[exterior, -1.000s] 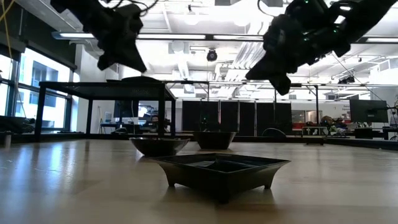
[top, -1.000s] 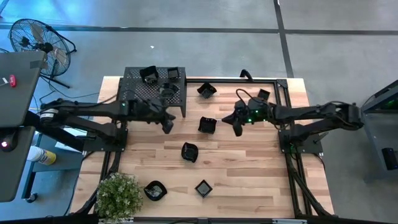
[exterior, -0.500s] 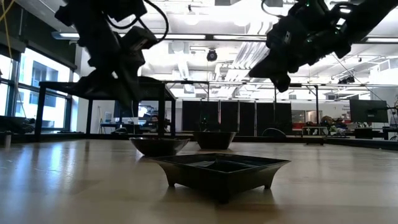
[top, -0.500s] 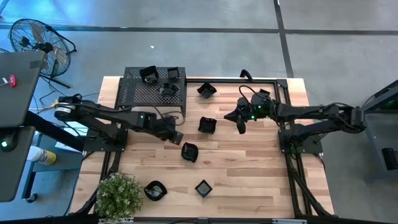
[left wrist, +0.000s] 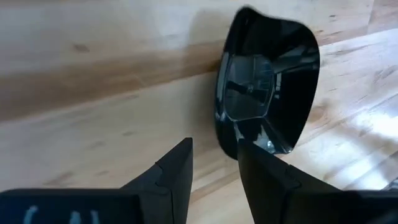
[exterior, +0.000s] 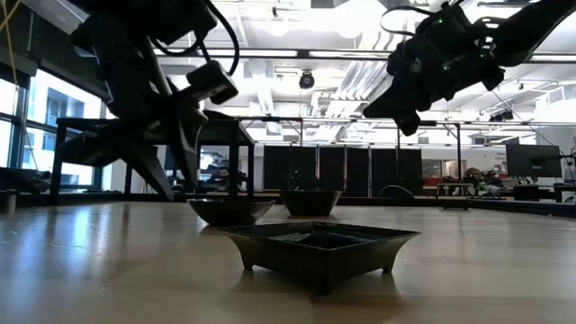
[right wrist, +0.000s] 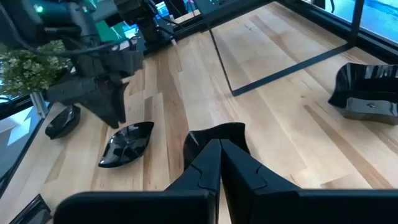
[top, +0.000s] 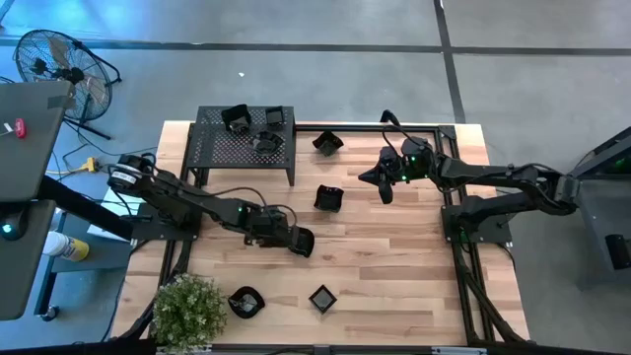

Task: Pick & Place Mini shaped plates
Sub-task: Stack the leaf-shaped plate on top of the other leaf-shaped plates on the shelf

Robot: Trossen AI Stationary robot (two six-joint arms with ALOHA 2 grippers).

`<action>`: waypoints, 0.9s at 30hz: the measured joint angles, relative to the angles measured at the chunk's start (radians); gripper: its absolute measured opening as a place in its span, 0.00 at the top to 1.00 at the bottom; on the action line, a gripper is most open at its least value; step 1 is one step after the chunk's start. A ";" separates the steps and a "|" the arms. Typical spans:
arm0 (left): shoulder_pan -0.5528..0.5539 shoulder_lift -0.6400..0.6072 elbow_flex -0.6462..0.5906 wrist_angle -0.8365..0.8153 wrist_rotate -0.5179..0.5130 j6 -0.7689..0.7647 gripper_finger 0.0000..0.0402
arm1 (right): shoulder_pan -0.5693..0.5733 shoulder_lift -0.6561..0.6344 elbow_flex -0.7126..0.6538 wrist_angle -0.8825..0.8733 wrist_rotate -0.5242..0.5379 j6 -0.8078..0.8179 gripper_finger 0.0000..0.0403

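In the high view the near edge of the wooden table [top: 394, 286] runs along the bottom of the frame, with a potted plant [top: 186, 311] at its lower-left corner. Just right of the plant sit two mini shaped plates, a round dish [top: 245, 302] and a square dish [top: 322, 297], close to the near edge, with bare wood open to their right. In the low view the square dish [exterior: 317, 245] fills the lower centre, and two bowl-like dishes stand behind it.

Further in, at mid-table, the left gripper [top: 288, 237] has its arm stretching in from the left edge. Its fingers are spread a little, not pinching anything, their tips right at the rim of a glossy dish [top: 301, 241]. The left wrist view shows one fingertip [left wrist: 264, 165] overlapping that dish's [left wrist: 267, 81] edge and the other on bare wood beside it.

Beyond it, a dark dish [top: 328, 198] lies at centre, well apart from the others. The right gripper [top: 383, 184] hovers to its right, raised off the table, fingers pressed together and empty.

Toward the far edge, one dish [top: 327, 143] lies beside the black perforated shelf [top: 217, 150] in the upper left, which carries several more dishes [top: 251, 123] on top. A thin black frame [top: 449, 148] borders the right side.
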 joint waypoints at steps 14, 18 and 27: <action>0.000 0.062 0.000 0.111 -0.076 -0.081 0.92 | -0.004 0.000 0.000 -0.003 -0.058 -0.018 0.99; 0.000 0.062 0.000 0.113 -0.083 -0.080 0.99 | -0.004 0.000 0.000 -0.003 -0.060 -0.033 0.99; 0.019 0.012 0.032 0.020 -0.091 0.015 1.00 | -0.004 0.001 0.000 0.000 -0.060 -0.031 0.99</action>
